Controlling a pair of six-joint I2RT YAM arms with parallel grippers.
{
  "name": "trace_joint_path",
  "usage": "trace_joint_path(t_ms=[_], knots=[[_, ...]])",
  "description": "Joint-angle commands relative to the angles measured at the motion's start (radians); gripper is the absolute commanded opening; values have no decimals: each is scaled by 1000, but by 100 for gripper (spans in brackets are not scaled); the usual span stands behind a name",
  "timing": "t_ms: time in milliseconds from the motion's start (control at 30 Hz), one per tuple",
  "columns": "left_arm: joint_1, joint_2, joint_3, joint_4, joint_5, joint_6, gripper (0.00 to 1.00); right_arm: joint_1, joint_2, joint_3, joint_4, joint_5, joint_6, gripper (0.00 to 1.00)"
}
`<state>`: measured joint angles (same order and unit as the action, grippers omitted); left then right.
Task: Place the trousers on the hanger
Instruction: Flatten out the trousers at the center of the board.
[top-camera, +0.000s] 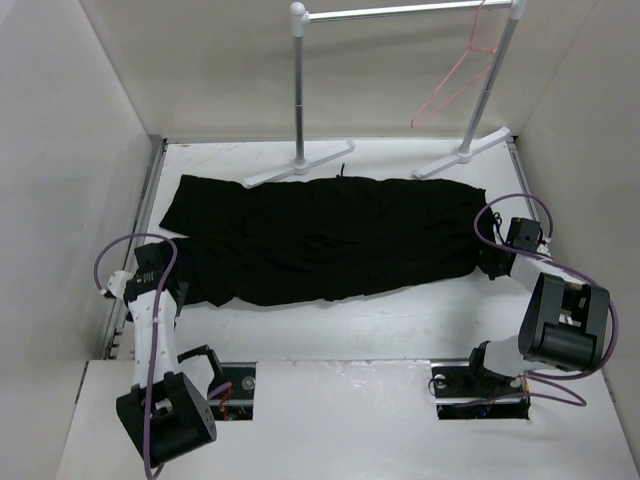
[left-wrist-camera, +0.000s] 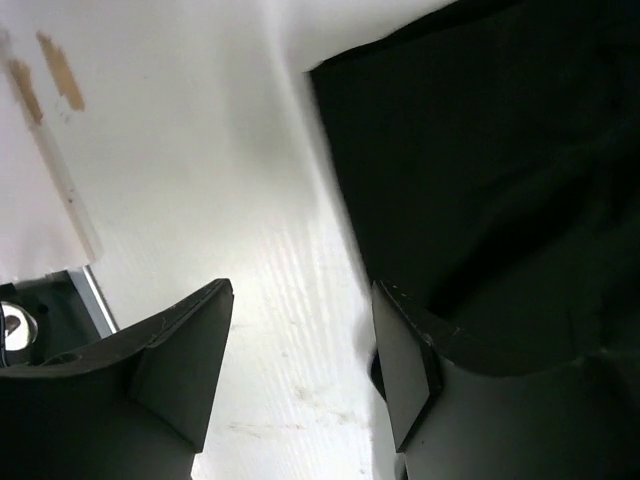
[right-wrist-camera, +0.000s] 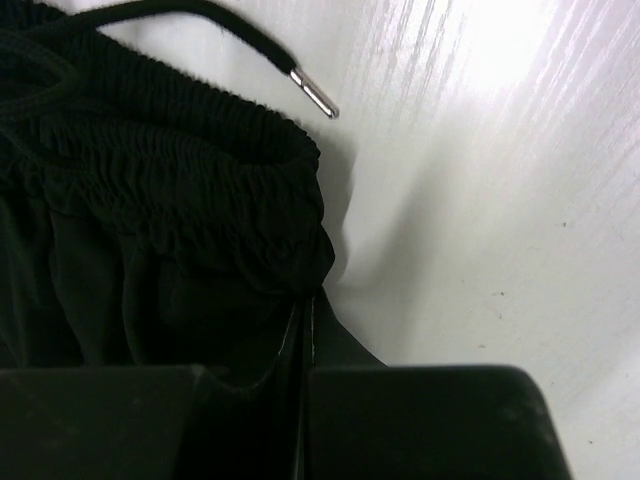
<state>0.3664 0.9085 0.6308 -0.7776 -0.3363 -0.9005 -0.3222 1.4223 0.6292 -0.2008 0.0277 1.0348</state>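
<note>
The right gripper (right-wrist-camera: 305, 425) is clamping onto the trousers (top-camera: 330, 240). Its two fingers are pressing almost together, and a fold of black cloth from just under the gathered waistband (right-wrist-camera: 190, 130) is sitting in the thin slit between them. Beyond its fingertips the drawstring (right-wrist-camera: 200, 15) is lying loose, its metal tip resting on the white table (right-wrist-camera: 480, 200). Over on the other arm, the left gripper (left-wrist-camera: 300, 370) is spread wide and holding nothing. Bare table is showing between its fingers (left-wrist-camera: 185, 360), and the edge of the trouser leg is running just under the finger on the cloth side, though whether that finger is touching the fabric I cannot tell. From above, the garment is lying flat and stretched out between the two tools, one at each end. The hanger (top-camera: 455, 80) is dangling from the rack (top-camera: 400, 12), up and well beyond the right gripper, nowhere near the cloth. So, as I read it, the grasp is being set up and nothing is lifted yet. The next move is calling for the left gripper to slide sideways so the leg edge sits between its fingers, and then to close. After that both arms would need to rise together, because this limp fabric will sag and the free-hanging hanger may swing.
</note>
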Motion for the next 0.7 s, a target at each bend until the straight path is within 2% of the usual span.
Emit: trace_joint_path(t_ms=[0,167,233,333,567,667], knots=[[45,74,-60,49,-26,-54,56,25,-25,-36,-54,20,7,2],[114,188,-53,202,-52,-44,56,25,-68,-52,-68,20,-5,2],[113,226,-42,257,-46,-44,51,28,-75,-52,-69,21,-10,2],[116,303,-16,334,-23,-40,33,36,-89,-56,-69,28,-10,2],[170,403,58,391,-1,26,7,51,-141,-83,-63,52,-13,2],[183,411,101,364,-39,78,1,53,-177,-106,-60,63,-15,1]])
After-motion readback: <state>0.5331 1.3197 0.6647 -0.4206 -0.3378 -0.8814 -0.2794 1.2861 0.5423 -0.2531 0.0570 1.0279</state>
